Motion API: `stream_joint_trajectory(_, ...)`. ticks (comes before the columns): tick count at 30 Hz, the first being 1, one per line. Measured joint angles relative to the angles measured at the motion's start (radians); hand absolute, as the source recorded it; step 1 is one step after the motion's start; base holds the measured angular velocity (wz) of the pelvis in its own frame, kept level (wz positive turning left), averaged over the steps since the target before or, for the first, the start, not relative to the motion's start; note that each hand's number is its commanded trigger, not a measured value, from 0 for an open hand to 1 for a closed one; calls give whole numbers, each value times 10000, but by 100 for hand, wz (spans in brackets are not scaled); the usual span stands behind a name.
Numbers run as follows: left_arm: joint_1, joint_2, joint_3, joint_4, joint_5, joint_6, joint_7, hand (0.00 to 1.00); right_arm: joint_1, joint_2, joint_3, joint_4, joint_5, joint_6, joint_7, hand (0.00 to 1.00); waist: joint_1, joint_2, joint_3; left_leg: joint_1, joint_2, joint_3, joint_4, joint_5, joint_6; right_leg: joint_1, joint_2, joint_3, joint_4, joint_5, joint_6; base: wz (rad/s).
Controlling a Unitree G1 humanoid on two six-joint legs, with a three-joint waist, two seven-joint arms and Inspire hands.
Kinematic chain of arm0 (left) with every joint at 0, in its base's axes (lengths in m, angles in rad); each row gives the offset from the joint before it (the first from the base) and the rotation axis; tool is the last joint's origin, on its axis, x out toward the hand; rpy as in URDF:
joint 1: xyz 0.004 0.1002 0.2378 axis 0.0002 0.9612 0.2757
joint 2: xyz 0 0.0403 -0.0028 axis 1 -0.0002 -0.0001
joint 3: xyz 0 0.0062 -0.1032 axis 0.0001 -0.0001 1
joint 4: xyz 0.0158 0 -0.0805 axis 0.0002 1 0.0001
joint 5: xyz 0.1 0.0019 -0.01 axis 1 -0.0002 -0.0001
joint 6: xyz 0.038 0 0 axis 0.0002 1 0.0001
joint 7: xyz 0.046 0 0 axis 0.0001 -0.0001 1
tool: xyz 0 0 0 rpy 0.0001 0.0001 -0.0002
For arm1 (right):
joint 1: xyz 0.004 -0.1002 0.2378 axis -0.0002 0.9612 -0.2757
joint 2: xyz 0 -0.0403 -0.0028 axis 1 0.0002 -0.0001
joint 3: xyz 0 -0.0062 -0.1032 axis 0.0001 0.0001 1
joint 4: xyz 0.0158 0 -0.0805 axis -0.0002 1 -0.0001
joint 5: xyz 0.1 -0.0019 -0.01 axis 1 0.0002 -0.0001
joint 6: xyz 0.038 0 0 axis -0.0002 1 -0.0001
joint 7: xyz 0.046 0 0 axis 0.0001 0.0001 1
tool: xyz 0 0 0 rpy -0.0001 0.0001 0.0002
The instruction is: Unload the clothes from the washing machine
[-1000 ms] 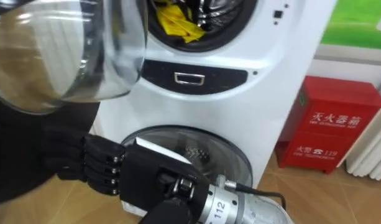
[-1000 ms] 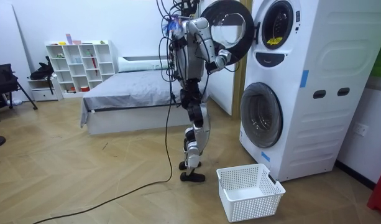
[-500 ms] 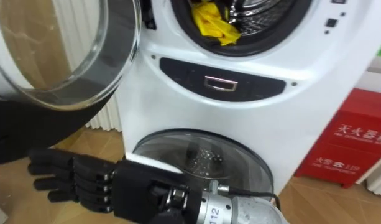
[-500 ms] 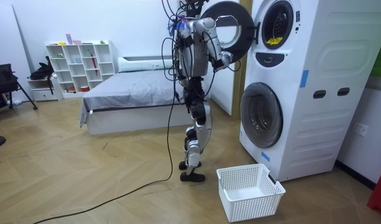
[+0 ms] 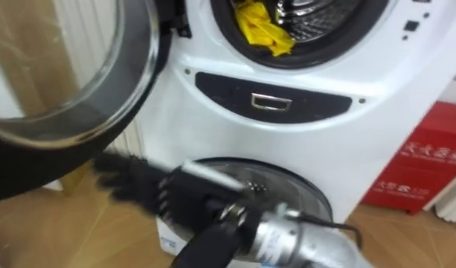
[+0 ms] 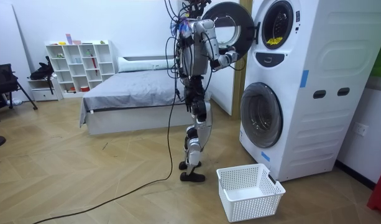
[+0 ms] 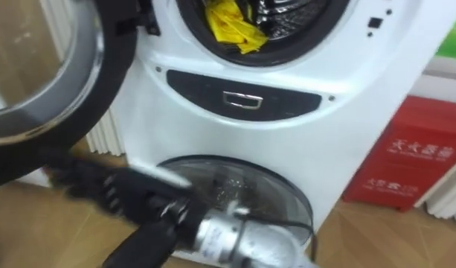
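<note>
Wood flooring ran beneath a white washing machine (image 6: 302, 87) near the bed (image 6: 128, 93), and the robot stood upright facing it. Compared with half a second before, the right hand (image 5: 135, 179) had lowered and swung nearer the machine. It was now in front of the lower door (image 5: 287, 177). Its fingers looked stretched out and held nothing, though they were smeared by motion. Two drums stood one above the other. The lower was closed, and the upper door (image 5: 71, 97) was swung wide to the left. One yellow garment (image 5: 263, 30) lay at the front lip of the upper drum, apart from the hand. One white basket (image 6: 249, 190) sat on the floor before the machine, and one red cabinet (image 5: 428, 167) stood beside it. The upper door's dark rim hung just above the hand, with the garment higher up to the right.
</note>
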Motion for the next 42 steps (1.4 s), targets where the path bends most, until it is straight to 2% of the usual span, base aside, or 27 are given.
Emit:
stream_joint_trajectory(1, 32, -25, 5, -4, -31, -1, 71, 0, 112, -43, -308, -70, -4, -28, -215, 0, -167, 141, -86, 37, -33, 48, 5, -12, 32, 22, -38, 3, -3, 5, -8, -8)
stream_joint_trajectory(2, 63, -75, 11, 2, -38, -32, 225, 0, 200, -115, -614, -170, -44, -33, -418, 0, -338, 213, -130, 155, -71, 88, -5, -6, 50, 98, -78, 21, -7, 10, -18, -8)
stream_joint_trajectory(5, 161, -97, 167, 3, -136, -186, 619, 0, 289, -199, -1326, -577, -332, -39, -870, 0, -695, 372, -137, 367, -113, 178, -122, -7, 52, 209, -108, 58, -27, 13, -22, -13)
stream_joint_trajectory(8, 197, -101, 114, -204, -402, -203, 812, 0, 284, -266, -1942, -810, -330, -133, -1292, 0, -1124, 338, -154, 512, -112, 172, -204, -7, 52, 321, -97, 89, -32, 17, -30, 1)
stream_joint_trajectory(10, 240, -110, 105, -338, -409, -209, 811, 0, 282, -299, -2265, -961, -332, -134, -1527, 0, -1276, 301, -179, 552, -103, 184, -250, -7, 52, 341, -84, 129, -36, 18, -31, -5)
stream_joint_trajectory(15, 317, -134, 103, -374, -399, -214, 810, 0, 277, -329, -2782, -1038, -366, -134, -2013, 0, -1329, 244, -161, 688, -80, 212, -338, -7, 52, 406, -50, 204, -45, 19, -33, -6)
stream_joint_trajectory(22, 473, -151, 123, -349, -306, -195, 812, 0, 49, -317, -2919, -1051, -1393, -130, -2422, 0, -1200, 149, -119, 660, -75, 222, -308, -7, 52, 379, -57, 160, -37, 20, -34, 0)
stream_joint_trajectory(26, 562, -276, 328, -346, -281, -172, 784, 0, 20, -296, -2918, -1048, -1973, -130, -2600, 0, -961, 105, -141, 702, -62, 380, -251, -8, 54, 435, -55, 240, -35, 28, -49, -6)
stream_joint_trajectory(27, 564, -298, 325, -345, -284, -171, 776, 0, 20, -293, -2913, -1047, -2055, -130, -2638, 0, -936, 100, -131, 694, -62, 365, -232, -8, 54, 450, -57, 235, -35, 33, -57, 0)
stream_joint_trajectory(28, 579, -307, 323, -314, -288, -167, 767, 0, 11, -282, -2868, -1019, -2227, -133, -2730, 0, -907, 84, -78, 692, -57, 367, -159, -21, 74, 509, -54, 237, -35, 34, -60, 5)
stream_joint_trajectory(30, 611, -291, 323, -215, -284, -80, 785, 0, 11, -288, -2864, -974, -2245, -131, -2792, 0, -892, 47, -39, 504, -13, 326, 166, -138, 108, 494, -31, 236, 2, 24, -77, 6)
stream_joint_trajectory(33, 570, -274, 327, 92, -68, 90, 832, 0, -63, -286, -2864, -706, -2262, -136, -2835, 0, -695, 29, -1, 171, 174, 318, 1034, -610, 60, 409, 93, 292, 297, -117, -281, -5)
stream_joint_trajectory(34, 602, -249, 332, 114, 33, 184, 856, 0, -130, -287, -2864, -401, -2295, -136, -2827, 0, -602, 59, 21, -60, 308, 313, 1601, -893, 26, 362, 166, 274, 492, -242, -351, 0)
stream_joint_trajectory(35, 600, -240, 340, 105, 34, 248, 858, 0, -152, -278, -2862, -143, -2332, -136, -2835, 0, -466, 30, 8, -275, 435, 305, 2132, -1105, -16, 295, 241, 279, 689, -363, -410, 0)
stream_joint_trajectory(37, 652, -250, 355, 108, 126, 419, 814, 0, -188, -193, -2861, 274, -2389, -136, -2839, 0, -334, -24, -9, -553, 567, 295, 2851, -1215, -60, 266, 310, 318, 737, -460, -469, 0)
stream_joint_trajectory(39, 670, -303, 340, 117, 122, 561, 762, 0, -283, -81, -2845, 697, -2343, -137, -2979, 0, -144, -17, 0, -844, 684, 391, 3567, -1154, -150, 317, 313, 323, 759, -495, -515, 0)
stream_joint_trajectory(40, 675, -301, 334, 143, 119, 602, 761, 0, -285, -33, -2794, 825, -2295, -137, -3163, 0, -115, -36, 9, -1229, 753, 421, 4168, -1010, -359, 368, 285, 346, 731, -538, -588, 12)
stream_joint_trajectory(42, 680, -277, 353, 170, 116, 616, 763, 0, -288, 55, -2756, 874, -2239, -135, -3345, 0, -104, -95, 15, -1856, 844, 327, 3971, -981, -519, 307, 283, 445, 737, -600, -545, 17)
